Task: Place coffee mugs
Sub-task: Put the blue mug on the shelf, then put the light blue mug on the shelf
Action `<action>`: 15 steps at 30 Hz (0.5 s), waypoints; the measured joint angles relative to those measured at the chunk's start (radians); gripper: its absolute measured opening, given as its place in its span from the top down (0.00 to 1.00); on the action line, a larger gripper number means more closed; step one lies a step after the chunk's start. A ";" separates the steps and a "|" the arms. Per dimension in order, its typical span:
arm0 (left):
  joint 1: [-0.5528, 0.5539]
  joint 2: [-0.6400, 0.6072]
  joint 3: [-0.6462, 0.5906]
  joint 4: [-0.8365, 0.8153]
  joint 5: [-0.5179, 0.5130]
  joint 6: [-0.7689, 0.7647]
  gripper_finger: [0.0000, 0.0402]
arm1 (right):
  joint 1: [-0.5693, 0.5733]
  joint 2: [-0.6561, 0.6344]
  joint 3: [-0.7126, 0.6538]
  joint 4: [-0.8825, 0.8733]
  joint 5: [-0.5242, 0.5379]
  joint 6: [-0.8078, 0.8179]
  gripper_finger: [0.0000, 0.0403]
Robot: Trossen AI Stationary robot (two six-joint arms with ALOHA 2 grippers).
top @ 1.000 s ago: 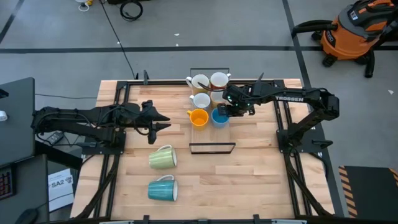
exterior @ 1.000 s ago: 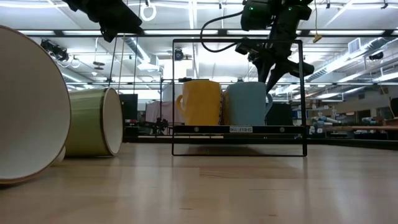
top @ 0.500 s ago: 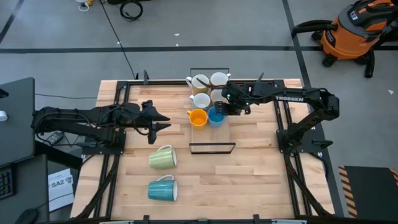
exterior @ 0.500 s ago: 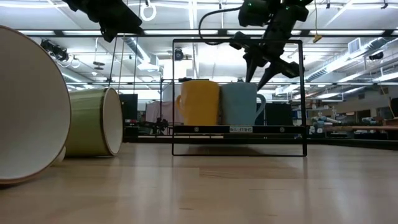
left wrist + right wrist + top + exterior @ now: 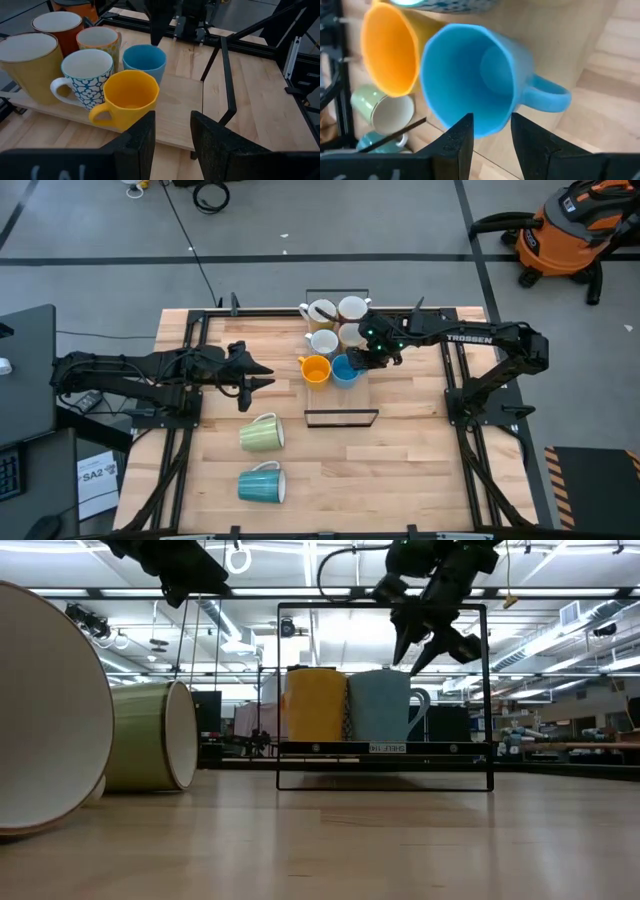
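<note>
Several mugs stand upright on a wooden tray with a black wire frame. The blue mug stands close beside the orange mug. A blue-and-white patterned mug, a tan mug and a red-orange mug stand behind them. My right gripper hovers open just above the blue mug's handle side, touching nothing. My left gripper waits open to the left of the tray. A pale green mug and a teal mug lie on their sides on the table.
The wire frame's upright ends stand at the tray's near and far sides, close to my right gripper. Bare wood lies right of the tray and along the table's near edge. An orange shop vacuum sits on the floor beyond the table.
My right gripper has risen from beside the blue mug's handle and moved slightly toward the table's left, fingers spread. The blue mug has slid left along the tray and now stands close against the orange mug. The left arm has kept still.
</note>
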 joint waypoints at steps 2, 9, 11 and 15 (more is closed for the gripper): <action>0.000 0.000 0.000 0.000 0.000 0.000 0.68 | 0.001 -0.023 0.000 0.005 0.002 -0.028 0.66; 0.000 0.000 0.000 0.000 0.000 0.000 0.68 | 0.001 -0.154 0.000 0.003 0.102 -0.101 0.66; 0.000 0.000 0.000 0.005 0.000 -0.010 0.68 | 0.001 -0.196 0.000 0.003 0.140 -0.136 0.66; 0.000 0.000 0.000 0.052 0.000 -0.034 0.68 | 0.002 -0.275 0.000 0.003 0.222 -0.256 0.66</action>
